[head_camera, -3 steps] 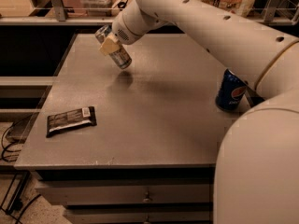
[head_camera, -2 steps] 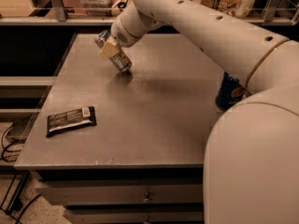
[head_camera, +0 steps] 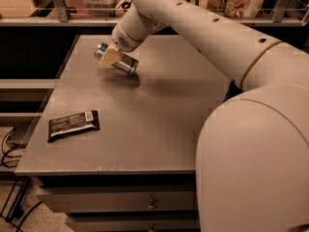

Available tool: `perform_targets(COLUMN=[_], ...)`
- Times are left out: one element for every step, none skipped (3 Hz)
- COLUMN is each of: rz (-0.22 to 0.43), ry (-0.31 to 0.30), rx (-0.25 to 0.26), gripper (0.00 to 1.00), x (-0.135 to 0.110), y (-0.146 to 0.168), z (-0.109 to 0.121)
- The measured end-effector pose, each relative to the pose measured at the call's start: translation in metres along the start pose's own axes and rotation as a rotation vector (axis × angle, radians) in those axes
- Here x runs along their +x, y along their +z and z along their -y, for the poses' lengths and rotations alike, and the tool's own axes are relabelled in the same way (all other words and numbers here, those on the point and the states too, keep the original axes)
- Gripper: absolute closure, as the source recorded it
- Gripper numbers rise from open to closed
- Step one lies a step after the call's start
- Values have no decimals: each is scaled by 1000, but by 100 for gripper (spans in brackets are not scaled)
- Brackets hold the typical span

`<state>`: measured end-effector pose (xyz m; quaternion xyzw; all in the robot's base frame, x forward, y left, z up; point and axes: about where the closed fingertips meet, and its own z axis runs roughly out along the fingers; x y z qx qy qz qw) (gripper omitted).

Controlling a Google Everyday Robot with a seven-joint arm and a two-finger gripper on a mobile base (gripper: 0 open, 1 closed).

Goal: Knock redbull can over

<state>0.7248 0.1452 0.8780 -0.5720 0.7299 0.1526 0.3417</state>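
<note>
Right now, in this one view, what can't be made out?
All in the camera view:
1. The hand, at the far left of the table, covers part of the redbull can; whether the can lies flat is unclear.
2. A dark blue thing at the table's right is almost wholly hidden by the arm.
3. The print on the dark wrapper is too small to read.

I have the arm point(head_camera: 207, 30) stretched out from the lower right, its bulky near segment filling that corner and the forearm running up and to the left. The wrist point(head_camera: 129, 34) bends downward at the far end, setting the gripper point(head_camera: 111, 57) low over the far-left part of the worktop point(head_camera: 159, 124).
</note>
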Motion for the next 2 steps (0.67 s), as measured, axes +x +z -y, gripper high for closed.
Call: perform_targets(rz=[85,102], ry=[61,71], rx=[-51,-61], gripper=[0,0], x=[3,-3], y=[12,12], z=[-8,-12])
